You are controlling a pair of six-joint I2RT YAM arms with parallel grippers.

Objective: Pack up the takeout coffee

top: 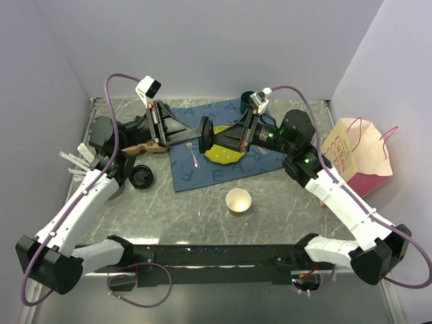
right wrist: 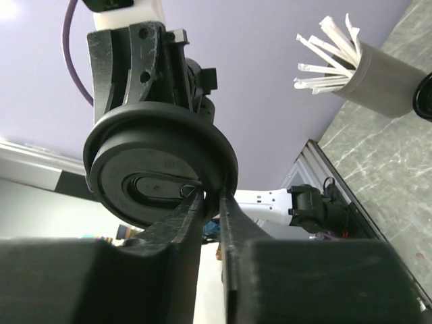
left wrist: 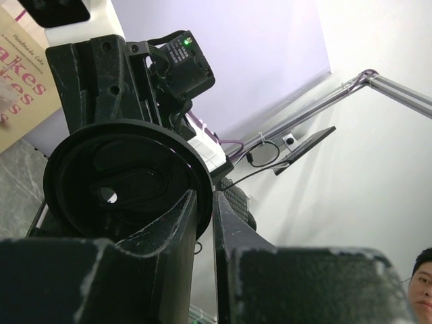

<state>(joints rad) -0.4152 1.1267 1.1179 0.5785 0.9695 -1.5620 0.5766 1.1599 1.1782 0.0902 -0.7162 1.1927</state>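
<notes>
A round black plastic lid point(top: 204, 145) hangs on edge above the blue cloth point(top: 185, 172), between the two arms. My left gripper point(top: 198, 138) reaches in from the left, shut on the lid's rim; in the left wrist view the lid point(left wrist: 125, 179) fills the left side and my left gripper point(left wrist: 206, 202) pinches its edge. From the right, my right gripper point(top: 212, 138) clamps the opposite face of the lid point(right wrist: 158, 172), its own jaws point(right wrist: 214, 199) closed over the rim. The takeout coffee's brown paper cup point(top: 238, 201) stands lidless and untouched on the table nearer the arm bases.
A second black lid point(top: 142, 177) lies at the left, near a holder of wrapped straws point(top: 77, 158). On the cloth are a fork point(top: 194, 155) and a yellow-green plate point(top: 226, 155). A green mug point(top: 248, 100) stands behind. A cream-and-pink paper bag point(top: 358, 155) sits at the right.
</notes>
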